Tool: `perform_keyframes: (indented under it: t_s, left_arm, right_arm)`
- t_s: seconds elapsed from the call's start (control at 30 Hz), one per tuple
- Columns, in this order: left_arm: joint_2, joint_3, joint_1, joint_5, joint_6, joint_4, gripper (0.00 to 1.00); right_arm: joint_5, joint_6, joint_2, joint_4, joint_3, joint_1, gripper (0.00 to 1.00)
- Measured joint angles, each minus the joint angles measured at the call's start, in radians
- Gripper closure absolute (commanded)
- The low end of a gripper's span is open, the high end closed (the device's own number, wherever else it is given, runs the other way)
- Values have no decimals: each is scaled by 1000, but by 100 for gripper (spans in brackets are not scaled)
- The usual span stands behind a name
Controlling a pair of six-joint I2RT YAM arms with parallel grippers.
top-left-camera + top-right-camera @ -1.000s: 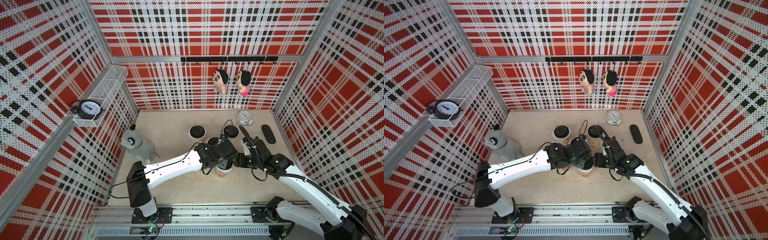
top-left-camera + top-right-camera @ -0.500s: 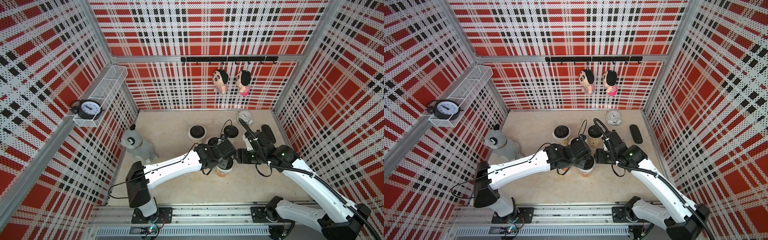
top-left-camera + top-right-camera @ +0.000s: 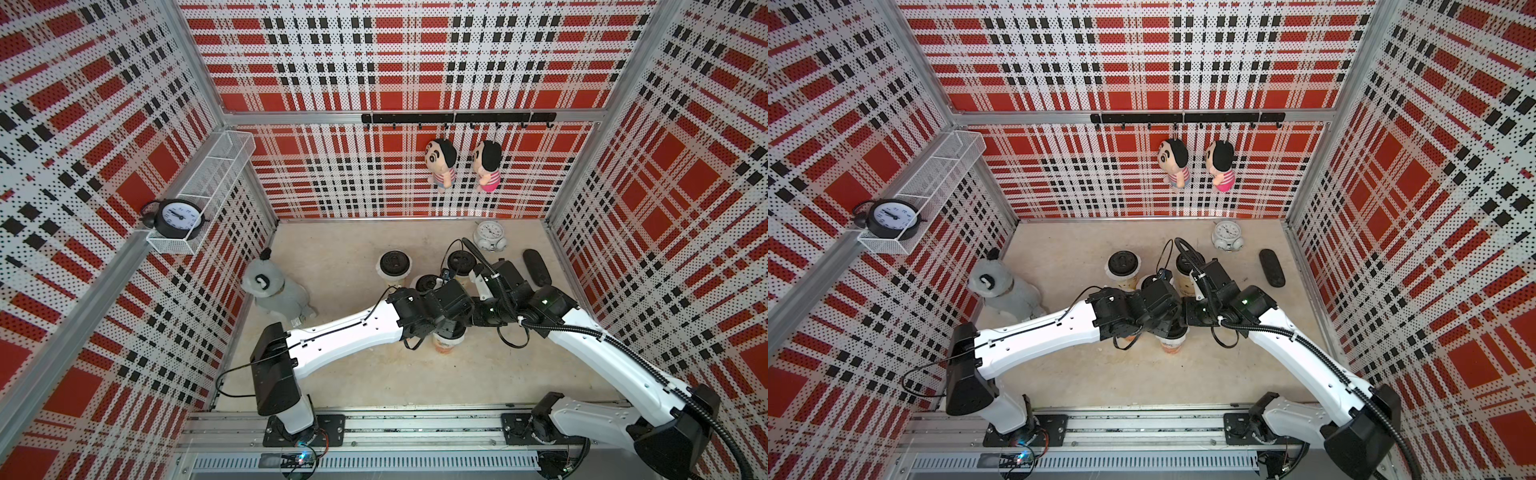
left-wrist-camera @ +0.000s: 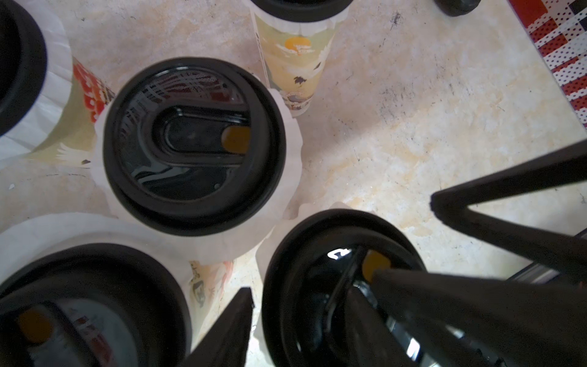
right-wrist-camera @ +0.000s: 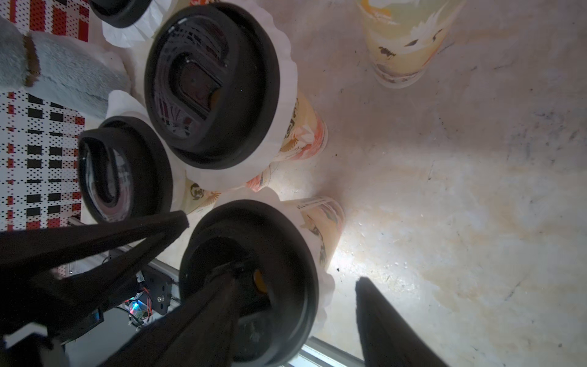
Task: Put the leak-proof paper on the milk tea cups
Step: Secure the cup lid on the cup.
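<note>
The right arm has shifted a little back toward the white alarm clock, while the left arm has kept its place. The left gripper and right gripper both have their jaws apart, clamped on nothing, over the black lid of one cup well in front of that clock. The leak-proof paper sits under the lids of the milk tea cups clustered in front of the clock, its frilled edges showing round the rims.

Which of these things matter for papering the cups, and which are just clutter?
Job: milk tea cups, leak-proof paper, black lids.
Clutter: white alarm clock, black clock, grey plush toy, hanging dolls, dark oblong object.
</note>
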Motion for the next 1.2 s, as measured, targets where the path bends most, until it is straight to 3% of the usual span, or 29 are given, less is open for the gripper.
perform_keyframes:
  t_s: [0.57,0.8,1.2]
  left_arm:
    - [8,45,0,21,8,-47,47]
    - [0,53,-8,24,-11,-67,64]
    - [-148,-55,-8,43,-94,-51,69]
  right_arm:
    - [14,23,-19,50,-50,7,39]
    - [16,26,-23,50,-51,8,39]
    - [18,26,-23,50,-51,8,39]
